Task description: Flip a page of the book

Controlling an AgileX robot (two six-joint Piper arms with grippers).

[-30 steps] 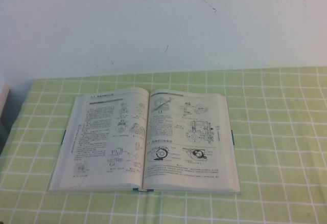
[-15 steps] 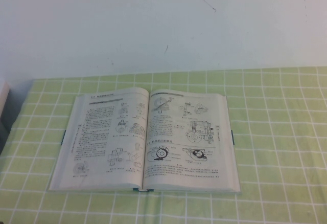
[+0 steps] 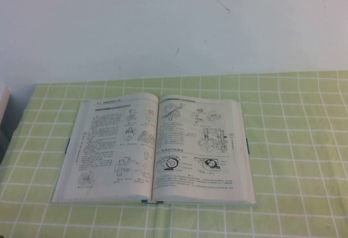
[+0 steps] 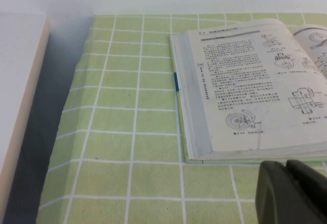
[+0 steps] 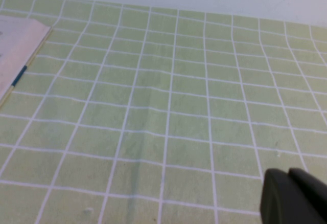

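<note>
A large, thick textbook [image 3: 155, 150] with white pages of dense black print and mechanical line drawings is seen lying open and flat on a light green tablecloth [image 3: 293, 140] crossed by a white grid, near the middle of the table and in front of a plain white wall [image 3: 174, 26]. Dark teal cover edges are visible at the book's outer sides and at the near end of the spine. The thin white right-hand page [image 3: 201, 151], printed with text and small technical drawings, is shown resting flat on the stack beneath it, untouched.

Neither arm is caught in the high view. In the left wrist view, the dark left gripper [image 4: 294, 193] is glimpsed only as a corner, held above the cloth just off the book's near left corner [image 4: 245, 88]; nothing is gripped by it, though its opening cannot be judged. The dark right gripper [image 5: 294, 198] is likewise only partly seen, over bare cloth well to the right of the book's edge [image 5: 18, 50], its opening also indeterminable.
</note>
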